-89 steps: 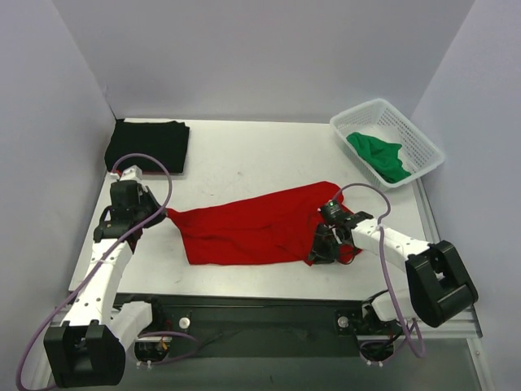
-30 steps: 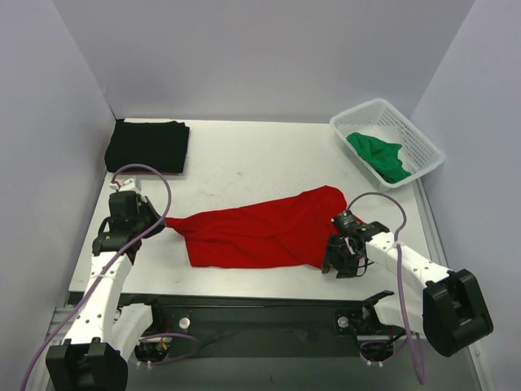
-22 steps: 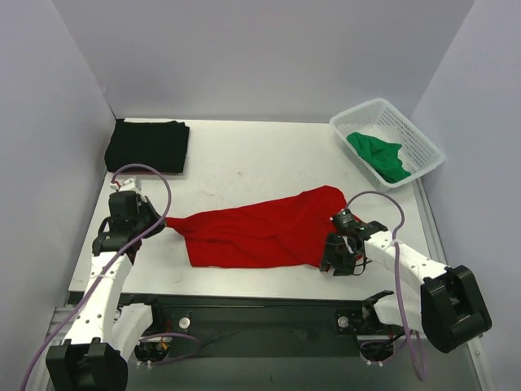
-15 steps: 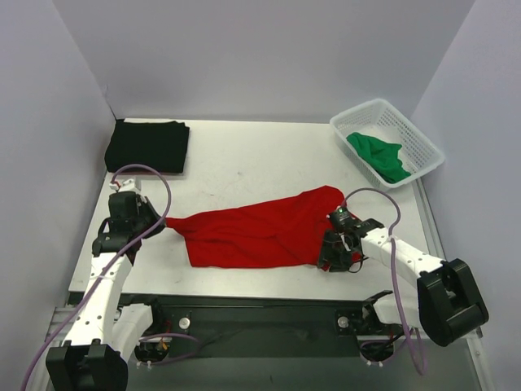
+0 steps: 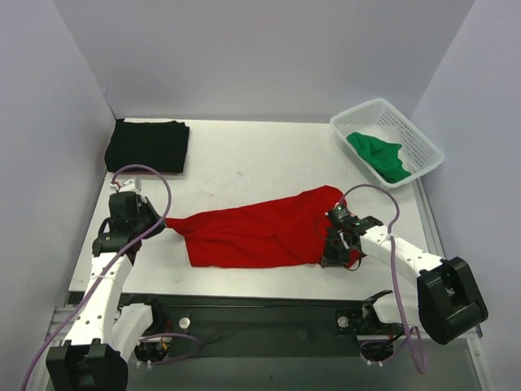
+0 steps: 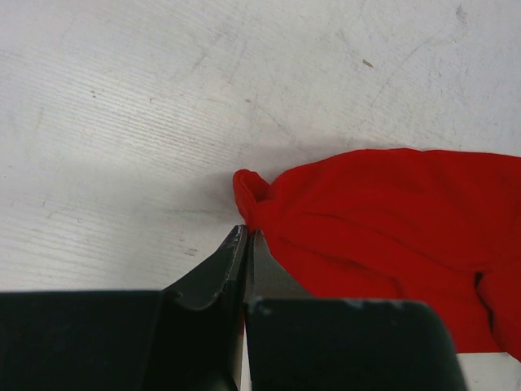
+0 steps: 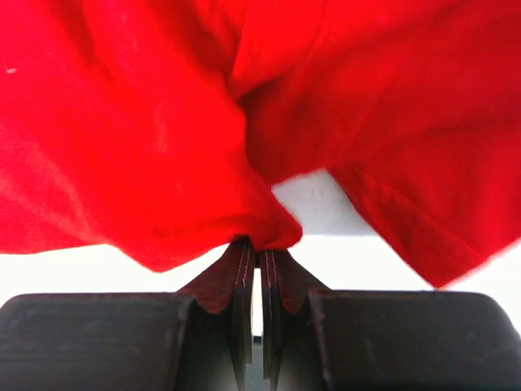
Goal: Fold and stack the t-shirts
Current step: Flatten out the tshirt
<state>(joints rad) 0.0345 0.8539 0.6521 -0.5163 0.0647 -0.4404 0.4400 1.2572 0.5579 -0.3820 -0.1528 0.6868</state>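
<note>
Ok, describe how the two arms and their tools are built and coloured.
The left arm and right arm have white links and blocky black joint housings. A lilac cable loops along each. The left tool and right tool have dark, flat fingers tapering to thin tips.

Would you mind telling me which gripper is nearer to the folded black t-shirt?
Left. The left gripper sits close in front of the black t-shirt, pinching the red t-shirt's left end; the right gripper holds its right end, far across the table.
</note>
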